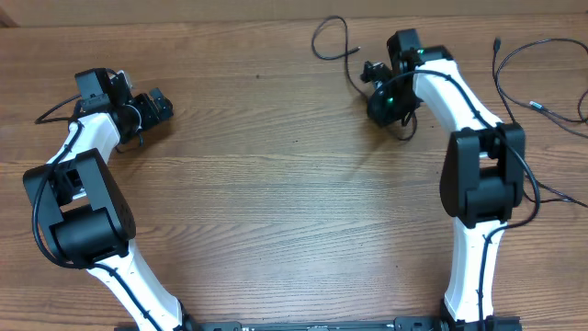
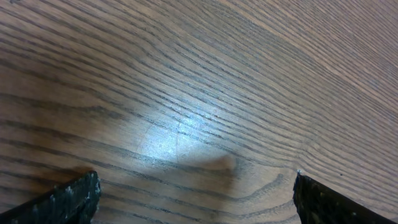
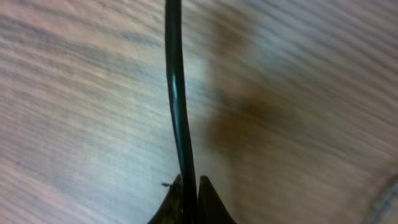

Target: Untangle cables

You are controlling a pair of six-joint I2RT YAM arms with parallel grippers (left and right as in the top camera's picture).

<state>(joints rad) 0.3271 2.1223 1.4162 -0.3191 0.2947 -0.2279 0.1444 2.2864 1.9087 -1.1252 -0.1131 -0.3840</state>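
While my right tool (image 3: 188,202) clamps one thin cable (image 3: 176,93) near the far edge of the desk (image 1: 276,202) and my left tool (image 2: 196,199) sits wide open, empty, by the left edge, a one-handed pull may just drag the cord or let it slip out.

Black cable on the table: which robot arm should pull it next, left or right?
Right. The right claw is shut on the thin black cable, so it can probably just pull. The left claw hangs open over bare wooden table, far across from the cables.
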